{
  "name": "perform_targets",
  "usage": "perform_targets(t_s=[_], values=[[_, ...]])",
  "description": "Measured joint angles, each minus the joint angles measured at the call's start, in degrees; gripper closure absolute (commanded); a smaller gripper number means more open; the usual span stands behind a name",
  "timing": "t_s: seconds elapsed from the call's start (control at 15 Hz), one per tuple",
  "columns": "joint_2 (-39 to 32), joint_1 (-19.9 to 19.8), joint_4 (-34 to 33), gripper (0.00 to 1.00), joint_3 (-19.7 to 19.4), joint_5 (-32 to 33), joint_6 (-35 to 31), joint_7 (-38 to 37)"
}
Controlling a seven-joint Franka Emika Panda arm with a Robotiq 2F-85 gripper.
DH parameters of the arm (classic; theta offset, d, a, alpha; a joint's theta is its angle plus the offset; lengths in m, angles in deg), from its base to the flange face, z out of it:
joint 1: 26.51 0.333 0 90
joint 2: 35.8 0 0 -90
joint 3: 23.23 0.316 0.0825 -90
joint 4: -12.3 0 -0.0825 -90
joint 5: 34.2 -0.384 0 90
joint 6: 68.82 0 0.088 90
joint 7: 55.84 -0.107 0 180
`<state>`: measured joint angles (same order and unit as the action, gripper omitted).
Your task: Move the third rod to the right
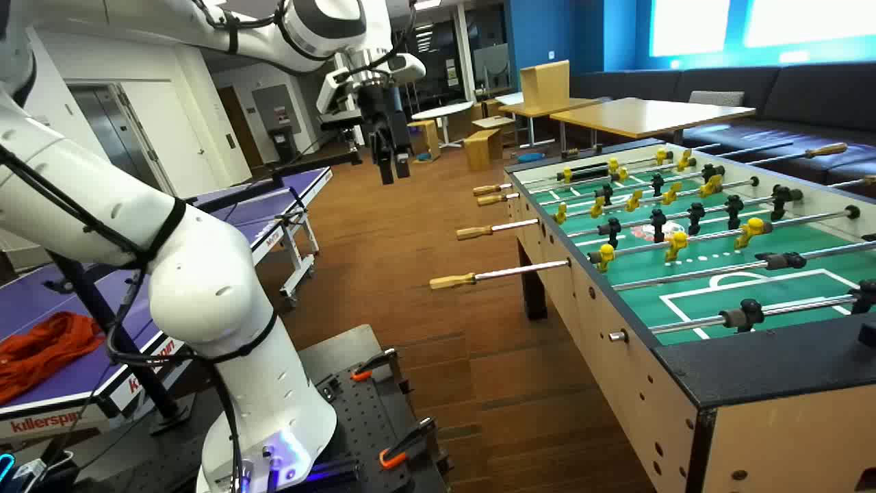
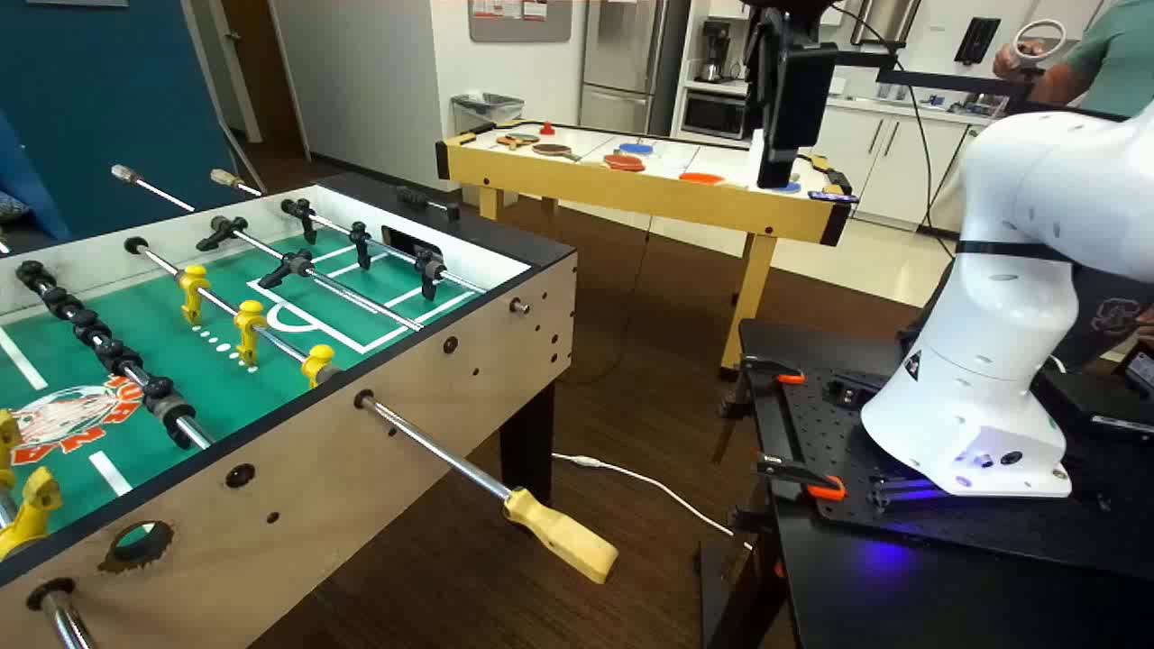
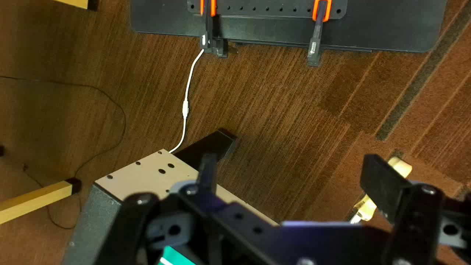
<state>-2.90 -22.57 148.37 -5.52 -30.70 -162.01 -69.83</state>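
Note:
The foosball table (image 1: 616, 356) has several metal rods across it. Counted from its near end in an exterior view, the third rod (image 1: 523, 270) carries three yellow players, and its wooden handle (image 1: 452, 281) sticks out towards the robot's side. The same handle (image 2: 561, 534) shows in an exterior view, and in the wrist view the handle (image 3: 367, 208) is partly hidden behind a finger. My gripper (image 1: 395, 174) hangs in the air above and to the robot's side of the handle, apart from it. In the wrist view my gripper (image 3: 290, 167) is open, fingers wide apart, with nothing between them.
Further handles (image 1: 474, 233) stick out along the same wall. A bare rod stub (image 1: 618, 336) is near the table's corner. Clamps (image 1: 407, 445) sit on the robot's base table edge. A purple ping-pong table (image 1: 233, 198) and a yellow-sided game table (image 2: 631, 194) stand around.

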Motion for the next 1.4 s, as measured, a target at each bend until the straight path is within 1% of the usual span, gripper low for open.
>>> perform_targets(t_s=[0.53,0.67,0.8,0.93,1.2,1.4], values=[[-0.07,0.45,0.04,0.0,-0.33,-0.01,-0.38,-0.03],[-0.46,1.14,0.72,0.0,-0.73,-0.94,-3.86,-0.28],[-1.26,1.62,2.56,0.0,-0.79,-2.39,-10.22,-1.6],[-2.49,2.03,5.32,0.0,-0.79,-4.0,-18.08,-3.42],[-6.05,2.9,11.9,0.0,-0.71,-8.18,-35.37,-6.71],[-10.06,4.01,16.35,0.0,0.03,-10.76,-47.83,-9.87]])
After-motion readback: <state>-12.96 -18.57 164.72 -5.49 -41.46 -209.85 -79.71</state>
